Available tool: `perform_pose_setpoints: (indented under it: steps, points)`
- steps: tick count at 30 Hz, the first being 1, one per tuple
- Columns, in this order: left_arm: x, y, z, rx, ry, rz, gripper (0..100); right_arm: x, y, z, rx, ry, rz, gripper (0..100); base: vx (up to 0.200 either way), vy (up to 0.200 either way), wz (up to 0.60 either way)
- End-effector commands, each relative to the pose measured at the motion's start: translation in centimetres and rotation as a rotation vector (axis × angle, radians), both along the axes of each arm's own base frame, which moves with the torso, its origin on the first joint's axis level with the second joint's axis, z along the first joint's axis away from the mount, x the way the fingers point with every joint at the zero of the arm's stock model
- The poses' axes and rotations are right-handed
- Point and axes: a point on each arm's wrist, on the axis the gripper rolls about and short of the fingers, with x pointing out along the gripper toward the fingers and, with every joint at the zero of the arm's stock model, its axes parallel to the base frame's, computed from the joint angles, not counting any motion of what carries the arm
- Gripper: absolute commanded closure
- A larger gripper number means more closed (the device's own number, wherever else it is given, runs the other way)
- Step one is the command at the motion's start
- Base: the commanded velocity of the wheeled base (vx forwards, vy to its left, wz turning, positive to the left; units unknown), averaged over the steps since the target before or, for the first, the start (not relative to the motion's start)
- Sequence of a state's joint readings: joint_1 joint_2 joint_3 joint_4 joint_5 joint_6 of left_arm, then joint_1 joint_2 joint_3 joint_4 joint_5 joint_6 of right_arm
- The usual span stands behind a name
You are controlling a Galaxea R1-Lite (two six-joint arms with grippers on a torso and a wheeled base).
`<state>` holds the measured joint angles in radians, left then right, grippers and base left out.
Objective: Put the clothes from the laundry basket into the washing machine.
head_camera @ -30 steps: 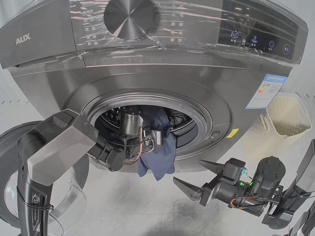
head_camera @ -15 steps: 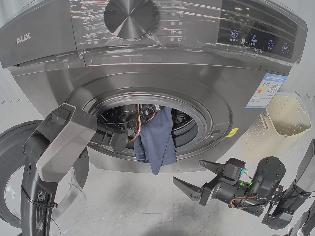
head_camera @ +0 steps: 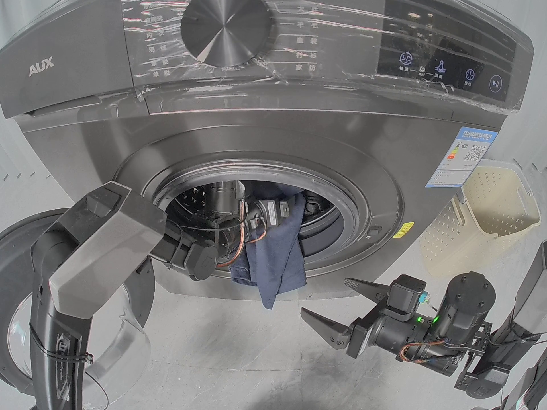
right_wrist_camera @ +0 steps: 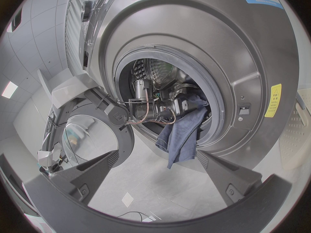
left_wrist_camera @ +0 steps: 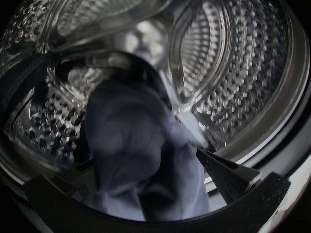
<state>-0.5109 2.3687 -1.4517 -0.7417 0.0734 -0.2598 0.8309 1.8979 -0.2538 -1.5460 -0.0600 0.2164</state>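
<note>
Head view: navy garment (head_camera: 279, 251) droops over the washing machine (head_camera: 364, 160) door rim at 6 o'clock; right gripper (head_camera: 323, 296) gapes empty at 5 o'clock. Left wrist view: left gripper (left_wrist_camera: 144, 156) spread wide, garment lying between its fingers. Right wrist view: garment hangs at 6 o'clock

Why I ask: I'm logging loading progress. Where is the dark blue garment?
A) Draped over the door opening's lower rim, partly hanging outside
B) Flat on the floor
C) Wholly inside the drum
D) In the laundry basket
A: the dark blue garment hangs over the door rim of the washing machine, its lower end dangling outside.
</note>
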Motion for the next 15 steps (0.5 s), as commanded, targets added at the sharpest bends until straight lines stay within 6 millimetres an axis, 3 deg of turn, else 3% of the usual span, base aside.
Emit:
perform_pose_setpoints:
  steps: [1,8,9,15]
  points:
    - [-2.1,0.6,0.9,0.059,0.075,-0.023,0,0.0,0.0,-0.1,-0.001,0.001,0.002,0,0.0,0.0,0.0]
    - [-1.9,0.6,-1.6,0.113,0.141,-0.041,0,0.0,0.1,0.0,0.001,-0.001,0.002,0,0.0,0.0,0.0]
    - [-1.6,0.5,-2.0,0.112,0.139,-0.041,100,0.0,0.1,0.0,0.001,-0.001,0.002,0,0.0,0.0,0.0]
    - [-1.2,0.2,-2.1,0.101,0.133,-0.055,100,0.0,0.1,0.0,0.002,-0.002,0.002,0,0.0,0.0,0.0]
